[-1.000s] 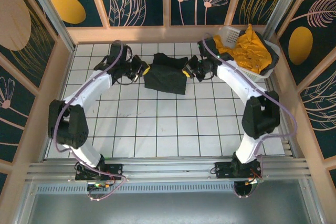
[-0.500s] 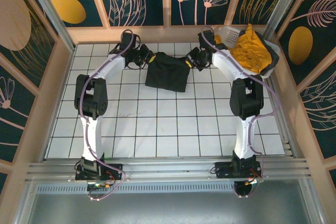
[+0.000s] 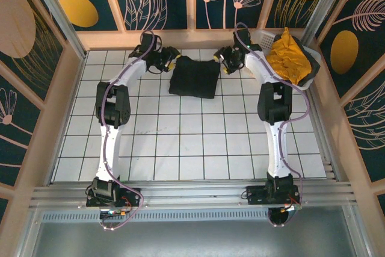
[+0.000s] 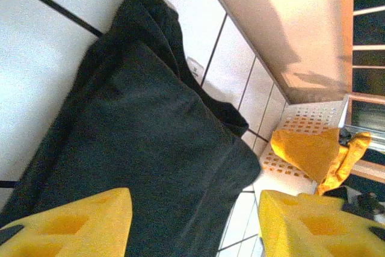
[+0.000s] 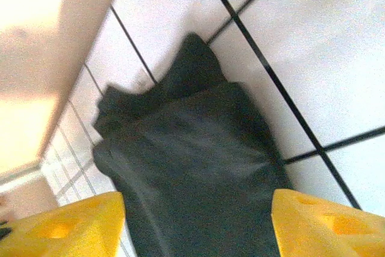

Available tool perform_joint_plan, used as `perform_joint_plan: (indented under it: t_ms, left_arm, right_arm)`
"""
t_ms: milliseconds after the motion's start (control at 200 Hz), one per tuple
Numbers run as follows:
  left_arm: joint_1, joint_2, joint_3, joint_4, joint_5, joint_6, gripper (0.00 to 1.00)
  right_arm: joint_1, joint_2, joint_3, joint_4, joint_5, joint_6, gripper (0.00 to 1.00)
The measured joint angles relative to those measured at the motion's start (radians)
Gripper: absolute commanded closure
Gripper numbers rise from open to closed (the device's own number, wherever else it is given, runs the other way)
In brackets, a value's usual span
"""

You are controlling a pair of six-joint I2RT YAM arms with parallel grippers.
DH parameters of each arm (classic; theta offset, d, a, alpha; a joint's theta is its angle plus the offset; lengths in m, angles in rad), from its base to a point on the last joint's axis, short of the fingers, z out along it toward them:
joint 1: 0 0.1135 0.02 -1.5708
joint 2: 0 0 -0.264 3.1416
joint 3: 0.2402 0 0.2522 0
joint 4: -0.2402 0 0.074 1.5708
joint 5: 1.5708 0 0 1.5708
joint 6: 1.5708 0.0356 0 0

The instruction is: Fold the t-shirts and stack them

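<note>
A black t-shirt (image 3: 194, 77) lies folded into a compact rectangle on the tiled table near the far wall. My left gripper (image 3: 172, 58) hovers just off its far-left corner and my right gripper (image 3: 221, 59) off its far-right corner. Both are open. In the left wrist view the black t-shirt (image 4: 144, 154) spreads between my open yellow fingertips (image 4: 72, 224), its small white neck label (image 4: 194, 67) showing. The right wrist view has the same shirt (image 5: 192, 161) below my open gripper (image 5: 195, 227). Mustard-yellow t-shirts (image 3: 286, 58) are heaped in the basket.
The white lattice basket (image 3: 260, 39) sits in the far-right corner, right beside my right arm. A wooden wall (image 3: 192, 37) runs along the far edge just behind both grippers. The white tiled table (image 3: 180, 142) stretches toward the arm bases.
Both grippers have moved toward the far wall. The black t-shirt has shifted slightly that way and now lies as a neater, smaller rectangle.
</note>
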Motion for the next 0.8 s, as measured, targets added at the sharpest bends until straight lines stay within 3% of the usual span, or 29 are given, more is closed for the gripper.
perform_joint_plan:
  t_ms: [75, 170, 305, 405, 581, 801]
  left_arm:
    - [0.005, -0.055, -0.068, 0.016, -0.02, 0.003, 0.42]
    - [0.009, -0.235, -0.327, 0.08, -0.051, -0.019, 0.43]
    - [-0.022, -0.52, -0.689, 0.19, -0.067, -0.095, 0.44]
    - [-0.102, -0.648, -0.879, 0.306, -0.071, -0.178, 0.42]
    - [-0.261, -0.661, -1.077, 0.483, -0.097, -0.348, 0.39]
    - [-0.303, -0.522, -1.073, 0.662, -0.176, -0.495, 0.39]
  right_arm:
    - [-0.01, -0.012, 0.024, -0.005, 0.001, -0.032, 0.24]
    - [-0.014, -0.078, -0.024, 0.001, 0.005, -0.075, 0.24]
    - [-0.006, -0.298, -0.274, 0.045, 0.019, -0.119, 0.25]
    - [0.008, -0.509, -0.511, 0.103, 0.022, -0.136, 0.26]
    - [0.031, -0.825, -0.873, 0.202, 0.018, -0.123, 0.26]
    - [0.031, -1.028, -1.137, 0.269, -0.018, -0.038, 0.26]
